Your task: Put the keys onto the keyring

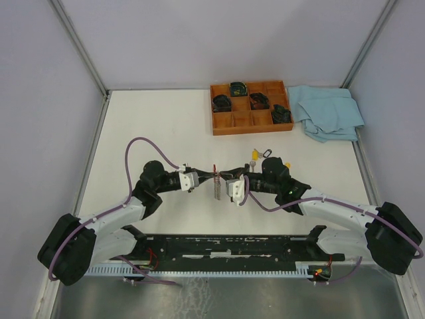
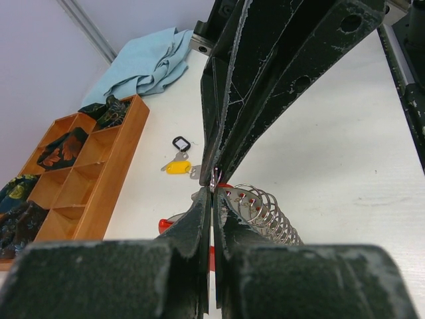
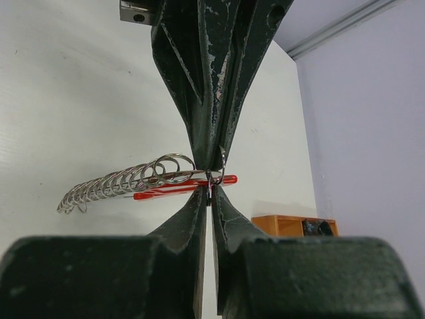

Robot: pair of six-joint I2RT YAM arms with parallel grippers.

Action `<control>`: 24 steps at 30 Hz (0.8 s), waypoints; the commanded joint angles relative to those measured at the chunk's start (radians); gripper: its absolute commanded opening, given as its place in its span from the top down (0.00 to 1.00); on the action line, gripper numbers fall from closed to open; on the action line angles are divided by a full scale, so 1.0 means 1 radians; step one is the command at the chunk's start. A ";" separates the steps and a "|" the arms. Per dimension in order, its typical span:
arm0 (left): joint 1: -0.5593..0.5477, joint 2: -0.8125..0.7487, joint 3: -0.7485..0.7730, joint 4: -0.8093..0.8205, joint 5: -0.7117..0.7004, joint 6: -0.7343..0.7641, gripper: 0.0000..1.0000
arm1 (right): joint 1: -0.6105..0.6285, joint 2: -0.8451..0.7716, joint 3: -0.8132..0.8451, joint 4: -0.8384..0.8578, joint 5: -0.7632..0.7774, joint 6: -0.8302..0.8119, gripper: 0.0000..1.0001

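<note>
The keyring (image 1: 217, 188) hangs between my two grippers above the middle of the table. Its red band (image 3: 174, 190) and a chain of silver rings (image 3: 109, 185) show in the right wrist view. My left gripper (image 2: 212, 191) is shut on the keyring's thin ring (image 2: 216, 178) from one side. My right gripper (image 3: 211, 190) is shut on the same ring from the other side, tip to tip with the left. A yellow-capped key (image 2: 178, 167) lies on the table beside a small black loop (image 2: 181, 143). In the top view this key (image 1: 254, 157) lies behind my right arm.
A wooden compartment tray (image 1: 251, 107) with dark items stands at the back. A crumpled light blue cloth (image 1: 327, 110) lies to its right. Another yellow piece (image 1: 287, 164) shows beside my right arm. White walls enclose the table on three sides.
</note>
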 commanded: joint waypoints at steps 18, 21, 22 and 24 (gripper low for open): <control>-0.003 -0.021 0.018 0.033 -0.017 -0.002 0.97 | -0.002 -0.049 0.016 -0.026 -0.005 0.000 0.78; -0.003 -0.020 0.020 0.032 -0.016 -0.002 0.97 | -0.003 -0.040 0.017 -0.013 -0.005 0.004 0.78; -0.002 -0.019 0.020 0.032 -0.016 -0.002 0.97 | -0.003 -0.037 0.016 -0.008 -0.005 0.008 0.79; -0.002 -0.019 0.020 0.032 -0.015 -0.002 0.97 | -0.003 -0.030 0.016 0.004 -0.004 0.018 0.79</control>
